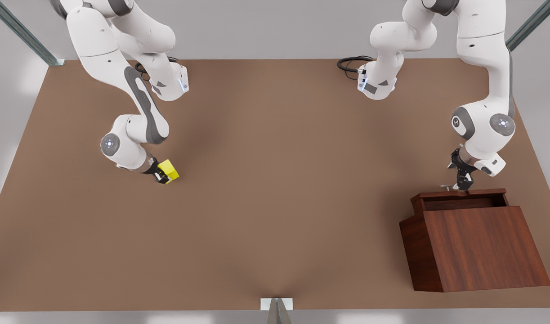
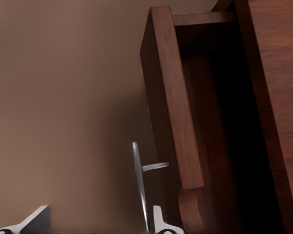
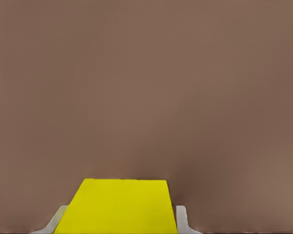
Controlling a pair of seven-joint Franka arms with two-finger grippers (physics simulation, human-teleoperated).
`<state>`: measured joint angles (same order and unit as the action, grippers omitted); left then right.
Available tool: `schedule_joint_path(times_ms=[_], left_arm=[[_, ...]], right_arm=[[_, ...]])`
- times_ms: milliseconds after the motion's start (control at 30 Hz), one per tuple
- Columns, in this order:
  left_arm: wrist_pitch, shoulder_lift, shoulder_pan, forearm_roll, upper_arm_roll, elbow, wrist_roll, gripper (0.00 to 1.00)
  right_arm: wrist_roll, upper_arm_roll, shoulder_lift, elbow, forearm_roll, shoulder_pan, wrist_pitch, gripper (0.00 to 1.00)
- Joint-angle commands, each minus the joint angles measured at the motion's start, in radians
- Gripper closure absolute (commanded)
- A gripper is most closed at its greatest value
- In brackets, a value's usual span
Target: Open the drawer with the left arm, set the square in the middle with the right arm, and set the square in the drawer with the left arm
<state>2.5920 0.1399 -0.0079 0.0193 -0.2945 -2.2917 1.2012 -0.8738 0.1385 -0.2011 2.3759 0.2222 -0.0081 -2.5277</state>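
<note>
The yellow square (image 1: 169, 169) sits at the front view's left, tilted, with my right gripper (image 1: 165, 175) shut on it. The right wrist view shows the square (image 3: 119, 204) between the two pale fingers (image 3: 181, 219), bare tabletop beyond. The drawer (image 1: 459, 195) of the dark wood cabinet (image 1: 477, 243) at the front view's right stands pulled partly out, its dark inside showing. My left gripper (image 1: 462, 182) hangs at the silver handle (image 1: 447, 186). In the left wrist view the handle (image 2: 138, 180) lies between the spread, open fingers (image 2: 161, 223), beside the drawer front (image 2: 171, 97). The middle of the table (image 1: 275, 180) is bare brown.
Black cables (image 1: 351, 64) lie at the table's far edge near the arm bases. A small metal bracket (image 1: 277, 306) sits at the near edge. Broad free tabletop stretches between the two arms.
</note>
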Motion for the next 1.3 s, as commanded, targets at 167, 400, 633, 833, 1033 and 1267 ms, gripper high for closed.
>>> schedule_joint_path(times_ms=[167,400,633,833,1033,1267], left_arm=[[-0.001,0.0,0.0,0.001,0.0,0.001,0.0,0.0],[-0.044,-0.013,0.0,0.002,-0.002,0.0,-0.002,0.0],[-0.066,-0.023,0.0,0.005,-0.005,0.0,-0.003,0.0],[-0.078,-0.028,0.0,0.007,-0.006,-0.011,-0.003,0.0],[-0.113,-0.059,0.0,0.007,-0.008,-0.02,-0.003,0.0],[-0.132,-0.057,0.0,0.007,-0.006,-0.021,-0.002,0.0]], right_arm=[[-0.493,0.079,0.043,-0.081,-0.004,0.16,0.11,0.48],[-0.68,0.147,-0.035,-0.288,0.005,0.372,0.182,0.5],[-0.689,0.199,-0.19,-0.461,-0.027,0.493,0.182,0.5],[-0.85,0.161,-0.235,-0.474,-0.095,0.674,0.182,0.55],[-1.166,0.139,-0.365,-0.587,-0.187,0.78,0.165,0.57],[-1.229,0.139,-0.409,-0.595,-0.207,0.783,0.07,0.57]])
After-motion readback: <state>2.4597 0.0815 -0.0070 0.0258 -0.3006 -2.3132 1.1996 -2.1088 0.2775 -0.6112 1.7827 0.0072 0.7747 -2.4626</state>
